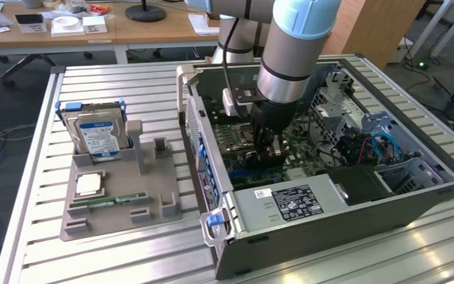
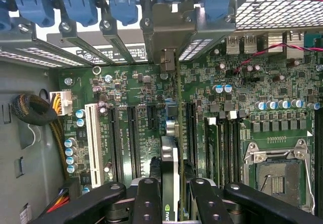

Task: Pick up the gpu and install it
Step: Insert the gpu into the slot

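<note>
My gripper (image 1: 265, 155) is down inside the open computer case (image 1: 416, 198), low over the green motherboard (image 2: 136, 88). It is shut on the gpu (image 2: 170, 158), a thin dark card seen edge-on between the two black fingers (image 2: 146, 201). The card stands upright along a long black expansion slot, and its metal bracket (image 2: 169, 27) reaches the row of rear slot covers with blue clips. In the exterior view the gpu (image 1: 263, 161) is mostly hidden behind the gripper. I cannot tell whether its edge is pressed fully into the slot.
A grey parts holder (image 1: 120, 219) at the exterior view's left carries a silver hard drive (image 1: 97, 136), a CPU (image 1: 90, 184) and a green RAM stick (image 1: 109, 201). Inside the case are the power supply (image 1: 290, 201), a CPU socket (image 2: 275, 176), a white slot (image 2: 92, 138) and cable bundles (image 2: 33, 110).
</note>
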Controlling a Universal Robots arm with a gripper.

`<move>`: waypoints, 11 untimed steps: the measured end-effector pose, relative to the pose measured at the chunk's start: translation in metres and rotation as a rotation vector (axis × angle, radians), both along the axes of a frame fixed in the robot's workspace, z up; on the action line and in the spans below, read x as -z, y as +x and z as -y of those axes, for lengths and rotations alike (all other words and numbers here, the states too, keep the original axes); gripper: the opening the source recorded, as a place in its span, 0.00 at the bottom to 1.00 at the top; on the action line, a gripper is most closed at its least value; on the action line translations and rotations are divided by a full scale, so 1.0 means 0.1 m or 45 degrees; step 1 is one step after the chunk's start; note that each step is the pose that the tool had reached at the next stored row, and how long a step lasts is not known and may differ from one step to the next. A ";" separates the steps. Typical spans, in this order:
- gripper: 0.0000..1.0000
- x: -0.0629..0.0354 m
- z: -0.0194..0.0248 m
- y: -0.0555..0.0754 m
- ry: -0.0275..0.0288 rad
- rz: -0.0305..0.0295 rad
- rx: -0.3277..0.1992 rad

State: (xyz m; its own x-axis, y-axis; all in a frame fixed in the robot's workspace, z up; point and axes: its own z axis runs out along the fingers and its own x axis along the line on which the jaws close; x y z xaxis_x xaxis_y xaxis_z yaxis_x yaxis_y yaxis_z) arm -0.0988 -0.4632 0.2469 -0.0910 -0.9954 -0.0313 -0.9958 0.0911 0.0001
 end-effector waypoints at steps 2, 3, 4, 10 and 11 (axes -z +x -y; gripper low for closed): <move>0.27 0.005 0.001 0.00 0.0015 0.0001 -0.002; 0.27 0.008 0.001 0.00 0.0024 0.0002 -0.003; 0.27 0.011 0.001 0.00 0.0027 0.0001 -0.004; 0.27 0.021 0.000 -0.02 0.0036 0.0003 -0.006; 0.27 0.021 0.000 -0.02 0.0035 0.0002 -0.006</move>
State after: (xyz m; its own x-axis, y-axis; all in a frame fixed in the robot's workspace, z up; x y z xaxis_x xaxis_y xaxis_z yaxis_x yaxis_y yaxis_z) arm -0.1005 -0.4632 0.2448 -0.0860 -0.9957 -0.0340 -0.9963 0.0860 0.0002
